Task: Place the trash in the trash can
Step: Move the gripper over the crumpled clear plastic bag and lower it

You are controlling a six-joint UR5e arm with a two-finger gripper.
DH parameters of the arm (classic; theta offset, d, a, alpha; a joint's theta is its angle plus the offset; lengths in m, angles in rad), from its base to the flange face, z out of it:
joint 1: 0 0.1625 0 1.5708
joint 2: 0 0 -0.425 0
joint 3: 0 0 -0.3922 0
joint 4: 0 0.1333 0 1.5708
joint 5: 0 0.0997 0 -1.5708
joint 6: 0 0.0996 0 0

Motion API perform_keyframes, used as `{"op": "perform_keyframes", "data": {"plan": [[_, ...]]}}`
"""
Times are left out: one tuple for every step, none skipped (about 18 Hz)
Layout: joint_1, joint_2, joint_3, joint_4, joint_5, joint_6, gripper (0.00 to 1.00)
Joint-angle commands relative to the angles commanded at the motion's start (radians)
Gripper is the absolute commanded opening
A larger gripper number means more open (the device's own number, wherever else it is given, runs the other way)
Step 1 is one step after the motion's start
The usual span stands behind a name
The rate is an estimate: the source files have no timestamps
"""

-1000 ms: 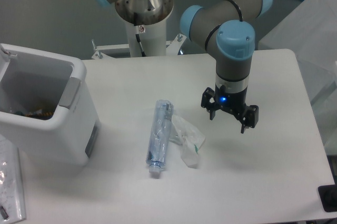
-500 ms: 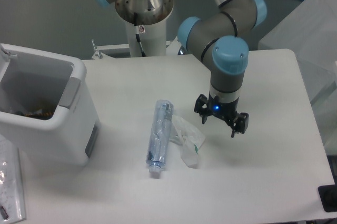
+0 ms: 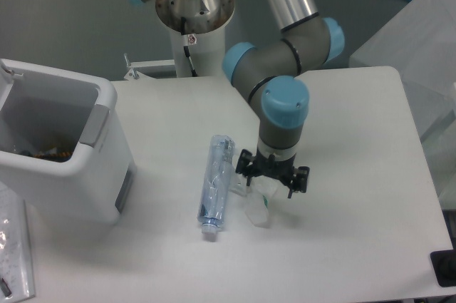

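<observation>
- The trash can (image 3: 68, 175), a big boxy white plastic bin with rounded corners and a grey inside, stands at the table's (image 3: 356, 246) left edge, with some scraps in its bottom.
- The bottle (image 3: 216, 183), long, clear and bluish, lies flat mid-table, pale cap away from me.
- The gripper (image 3: 271, 178) hovers over the wrapper (image 3: 258, 199), fingers spread apart, holding nothing: the pick-up step, I'd say. Next it must drop straight and pinch.
- That wrapper is thin, crumpled, green-flecked film just beside the bottle; likely slippery.
</observation>
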Motion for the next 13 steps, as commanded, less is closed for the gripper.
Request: {"op": "perform_keyframes", "data": {"plan": [[-0.006, -0.002, 0.000, -0.002, 0.005, -0.011, 1.00], [-0.009, -0.008, -0.002, -0.002, 0.006, -0.024, 1.00], [-0.011, -0.017, -0.002, -0.002, 0.006, -0.038, 1.00], [-0.011, -0.023, 0.000, -0.002, 0.008, -0.048, 1.00], [-0.011, -0.028, 0.000, -0.002, 0.008, -0.054, 1.00], [-0.011, -0.031, 0.000, -0.002, 0.008, -0.054, 1.00], [-0.011, -0.034, 0.002, -0.002, 0.008, -0.054, 1.00], [-0.011, -0.040, 0.002, -0.002, 0.015, -0.052, 0.97], [-0.012, -0.041, 0.002, -0.002, 0.024, -0.054, 0.83], [-0.020, -0.043, 0.002, -0.003, 0.037, -0.054, 0.70], [-0.023, -0.043, 0.002, -0.003, 0.051, -0.055, 0.59], [-0.023, -0.043, 0.002, -0.003, 0.052, -0.055, 0.46], [-0.023, -0.043, 0.002, -0.003, 0.051, -0.057, 0.37]]}}
